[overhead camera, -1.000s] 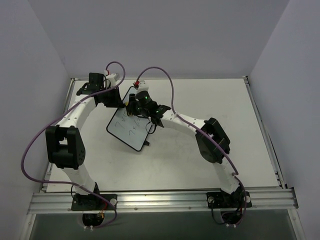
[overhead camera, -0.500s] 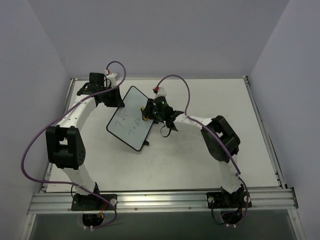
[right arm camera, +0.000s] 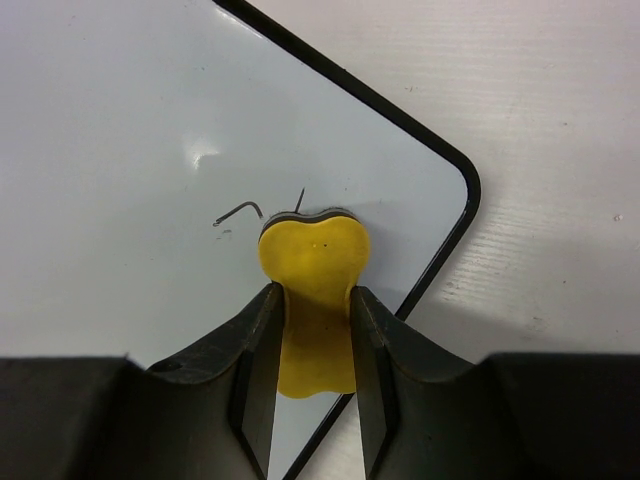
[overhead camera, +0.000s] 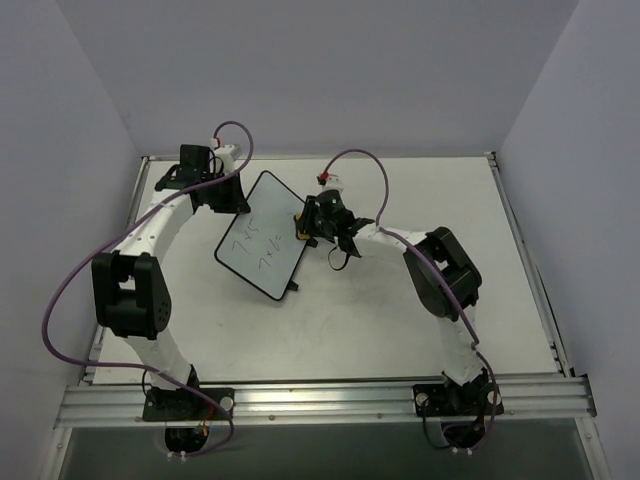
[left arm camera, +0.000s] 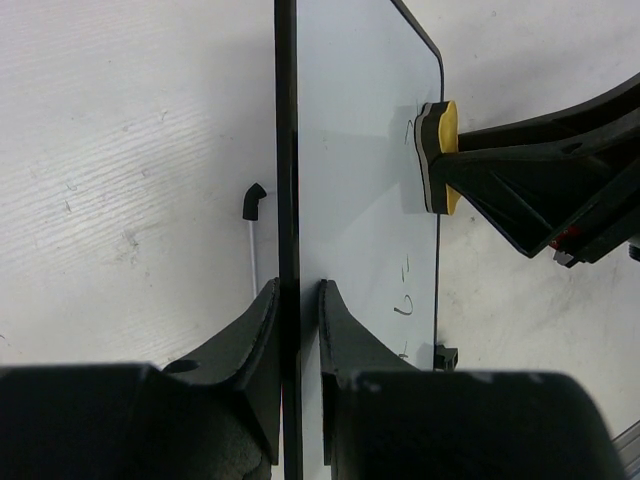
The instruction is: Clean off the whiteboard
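Observation:
The whiteboard [overhead camera: 262, 240] is a small white board with a thin black frame, held tilted near the table's far left; dark handwriting shows on its lower half. My left gripper [overhead camera: 232, 196] is shut on the board's upper left edge, the frame [left arm camera: 286, 200] clamped between its jaws [left arm camera: 298, 330]. My right gripper [overhead camera: 305, 222] is shut on the yellow-black eraser [right arm camera: 313, 300] and presses it against the board's right corner [right arm camera: 200, 130], beside a few pen strokes. The eraser also shows in the left wrist view [left arm camera: 440, 157].
The white table [overhead camera: 420, 310] stretches right and near of the board. A black foot [overhead camera: 293, 287] sticks out at the board's lower corner. Purple cables loop over both arms. Walls close in at left, back and right.
My right gripper with the eraser has moved right across the board, from its upper middle to its right corner. The left gripper and board have stayed nearly still.

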Robot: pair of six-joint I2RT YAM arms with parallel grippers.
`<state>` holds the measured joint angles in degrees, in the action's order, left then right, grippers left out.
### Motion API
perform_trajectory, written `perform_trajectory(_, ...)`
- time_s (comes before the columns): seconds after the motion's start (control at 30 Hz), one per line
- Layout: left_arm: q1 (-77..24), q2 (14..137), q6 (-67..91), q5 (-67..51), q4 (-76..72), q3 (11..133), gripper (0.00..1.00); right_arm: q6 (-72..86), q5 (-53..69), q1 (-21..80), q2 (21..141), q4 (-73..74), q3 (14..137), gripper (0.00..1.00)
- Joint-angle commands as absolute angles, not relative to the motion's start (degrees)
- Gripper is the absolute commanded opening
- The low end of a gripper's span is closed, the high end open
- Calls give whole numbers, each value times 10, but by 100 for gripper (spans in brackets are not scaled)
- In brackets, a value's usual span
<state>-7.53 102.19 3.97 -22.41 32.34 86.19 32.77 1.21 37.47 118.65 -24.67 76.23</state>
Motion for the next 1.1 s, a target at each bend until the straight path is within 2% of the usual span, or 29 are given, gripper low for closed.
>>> perform_trajectory(0.0, -107, 1027, 19, -218, 328, 846, 2, 322, 17, 392, 1214, -205, 793, 10)
perform_trajectory(0.27, -112, 1028, 18, -214, 327, 846, 2, 315, 2, 453, 1231, -135, 914, 10)
perform_trajectory(0.43, -114, 1026, 17, -214, 329, 844, 2, 325, 6, 458, 1249, -132, 938, 10)
perform_trajectory(0.7, -117, 1024, 15, -214, 328, 843, 2, 344, 23, 434, 1259, -148, 918, 10)
perform_trajectory(1.07, -118, 1023, 15, -213, 326, 843, 2, 355, 29, 387, 1244, -211, 814, 10)
